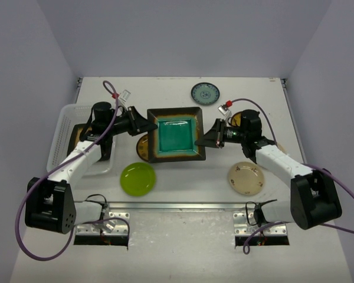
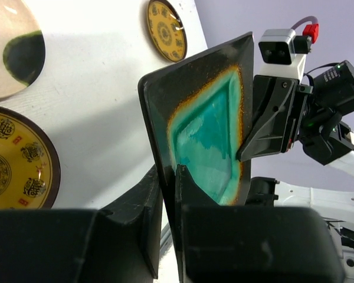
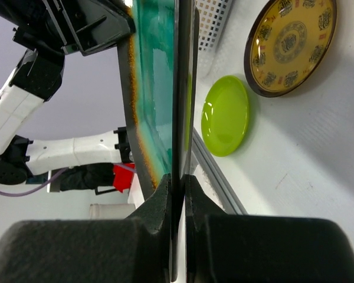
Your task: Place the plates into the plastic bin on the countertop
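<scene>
From above, my left claw [image 1: 149, 123] and my right claw [image 1: 202, 139] pinch opposite rims of the teal square plate [image 1: 175, 134], which hangs between them over the tabletop [image 1: 189, 180], just right of the plastic bin [image 1: 61, 127]. My left wrist camera shows that claw's 2 fingers [image 2: 143, 218] clamped tight on the plate's dark rim. My right wrist camera shows the same tight pinch on the other rim, with a lime green plate [image 3: 225, 115] lying on the tabletop beyond.

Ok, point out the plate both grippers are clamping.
The square teal plate, pinched at opposite rims by the left gripper and right gripper; the round plates lie ungripped.
</scene>
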You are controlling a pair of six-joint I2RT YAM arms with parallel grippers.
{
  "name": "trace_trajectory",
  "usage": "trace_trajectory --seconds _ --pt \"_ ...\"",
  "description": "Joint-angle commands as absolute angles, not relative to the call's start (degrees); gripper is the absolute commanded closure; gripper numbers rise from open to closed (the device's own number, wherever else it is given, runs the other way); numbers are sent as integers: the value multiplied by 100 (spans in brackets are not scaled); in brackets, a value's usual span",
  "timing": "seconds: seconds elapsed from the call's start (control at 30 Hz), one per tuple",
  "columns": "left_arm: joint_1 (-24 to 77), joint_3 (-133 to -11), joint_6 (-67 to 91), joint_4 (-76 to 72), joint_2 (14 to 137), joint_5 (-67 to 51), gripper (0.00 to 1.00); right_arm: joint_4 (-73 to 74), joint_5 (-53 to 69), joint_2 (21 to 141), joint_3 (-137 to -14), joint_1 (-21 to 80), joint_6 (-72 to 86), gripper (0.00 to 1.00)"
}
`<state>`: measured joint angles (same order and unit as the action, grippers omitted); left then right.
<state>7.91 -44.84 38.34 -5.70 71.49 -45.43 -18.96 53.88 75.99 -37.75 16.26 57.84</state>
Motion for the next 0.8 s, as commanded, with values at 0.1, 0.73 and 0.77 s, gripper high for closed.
trace_trajectory --seconds 0.1,0.73,0.77 --pt "910 -4806 3463 -448 6817 -4528 100 -2839 6092 7483 -4406 1504 6144 59" --pt "-2939 -4332 6710 834 4688 -2147 100 -3065 6092 7516 -3259 368 6136 1" --pt "-3002 -4316 6904 1147 4619 -1758 100 -3125 6107 7523 -3244 361 6151 1"
